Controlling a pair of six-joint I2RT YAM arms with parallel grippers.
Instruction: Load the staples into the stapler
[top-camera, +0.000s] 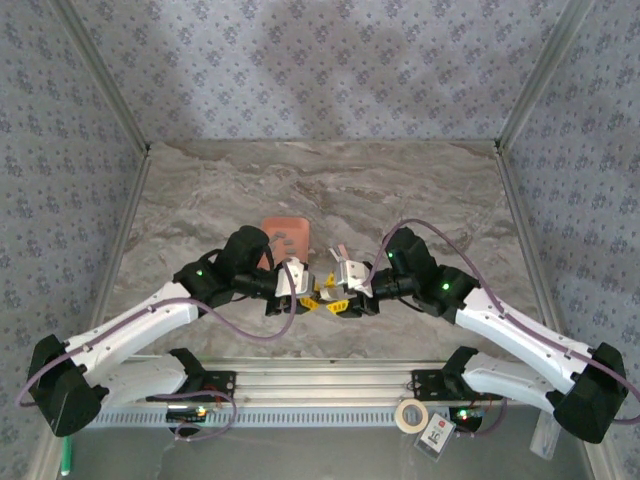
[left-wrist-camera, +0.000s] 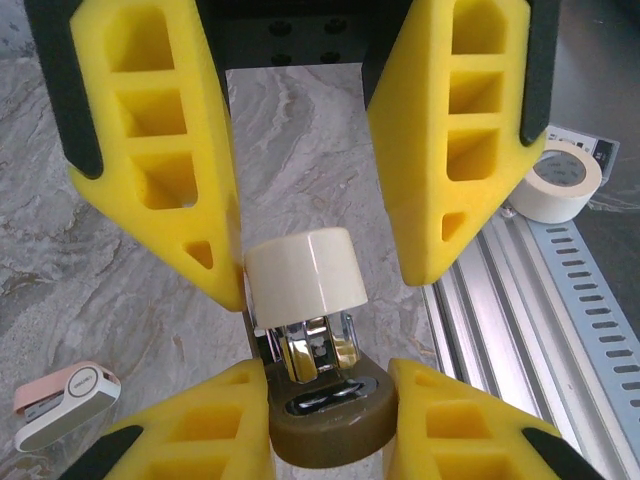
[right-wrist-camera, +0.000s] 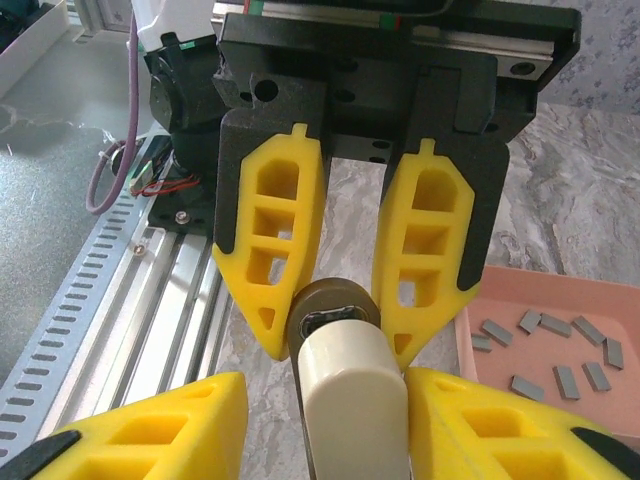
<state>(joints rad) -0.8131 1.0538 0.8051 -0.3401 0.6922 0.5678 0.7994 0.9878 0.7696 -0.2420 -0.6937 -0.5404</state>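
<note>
The stapler (left-wrist-camera: 310, 300) has a cream top and a brown base (left-wrist-camera: 330, 430), and it lies between both grippers at the table's front middle (top-camera: 322, 292). My left gripper (left-wrist-camera: 325, 385) (right-wrist-camera: 335, 335) is shut on the brown base. My right gripper (right-wrist-camera: 325, 385) (left-wrist-camera: 325, 285) straddles the cream top (right-wrist-camera: 355, 400). One of its fingers (left-wrist-camera: 215, 250) touches the top and the other stands a little apart. The staples (right-wrist-camera: 560, 350), small grey strips, lie in the salmon tray (right-wrist-camera: 600, 295) (top-camera: 285, 232) just beyond the left gripper.
A roll of tape (left-wrist-camera: 560, 180) (top-camera: 410, 413) and a red-and-white card (top-camera: 437, 432) lie by the aluminium rail (left-wrist-camera: 520, 300) at the near edge. A small pink-and-white gadget (left-wrist-camera: 65, 400) rests on the marble. Patterned walls enclose the table.
</note>
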